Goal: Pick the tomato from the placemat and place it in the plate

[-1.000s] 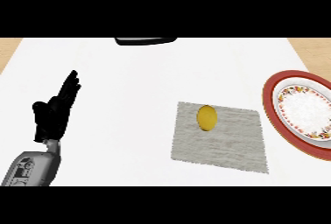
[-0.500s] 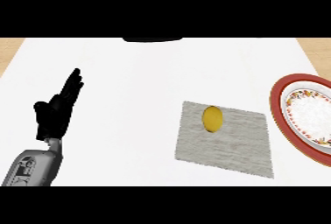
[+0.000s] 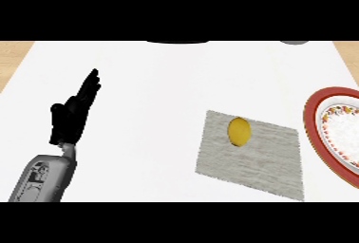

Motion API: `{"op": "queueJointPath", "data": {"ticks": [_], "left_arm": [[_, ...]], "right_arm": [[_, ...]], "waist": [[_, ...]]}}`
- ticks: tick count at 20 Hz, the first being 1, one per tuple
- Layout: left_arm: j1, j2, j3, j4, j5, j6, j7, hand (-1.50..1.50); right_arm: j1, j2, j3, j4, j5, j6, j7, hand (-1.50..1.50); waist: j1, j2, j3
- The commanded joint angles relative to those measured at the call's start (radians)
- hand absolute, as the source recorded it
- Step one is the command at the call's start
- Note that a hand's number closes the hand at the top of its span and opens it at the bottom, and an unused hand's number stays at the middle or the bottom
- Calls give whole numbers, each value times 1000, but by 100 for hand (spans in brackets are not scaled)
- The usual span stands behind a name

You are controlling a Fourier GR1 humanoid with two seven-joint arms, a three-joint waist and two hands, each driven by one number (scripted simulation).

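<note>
A yellow, egg-shaped tomato (image 3: 239,131) lies on the upper left part of a grey placemat (image 3: 252,154) at the centre right of the white counter. A plate (image 3: 317,124) with a red rim and a flowered white inside stands to the right of the mat, cut off by the view's edge. My left hand (image 3: 73,113) rests at the left, black fingers straight and pointing up and away, holding nothing, well apart from the mat. My right hand does not show in the head view.
A dark object (image 3: 179,42) pokes in at the counter's far edge, top centre, and a small grey one (image 3: 296,42) at the top right. Wooden floor (image 3: 14,54) shows beyond the counter's left corner.
The whole scene has drifted slightly right and down in the view, so less of the plate shows. The left hand keeps its pose; the tomato stays on the mat.
</note>
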Motion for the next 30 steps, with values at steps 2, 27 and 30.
{"op": "queueJointPath", "data": {"ticks": [2,27,30], "left_arm": [[-15,29,35,-40,20,-35,46,0],[6,-11,43,-22,-18,-41,23,0],[40,-27,32,-40,-24,-32,8,0]], "right_arm": [[-116,45,108,74,88,-4,-43,150],[-405,221,21,570,54,101,-40,-150],[-419,117,-48,622,-14,181,18,-150]], "waist": [[-3,-4,-2],[-10,-4,-1],[-10,-3,-1]]}}
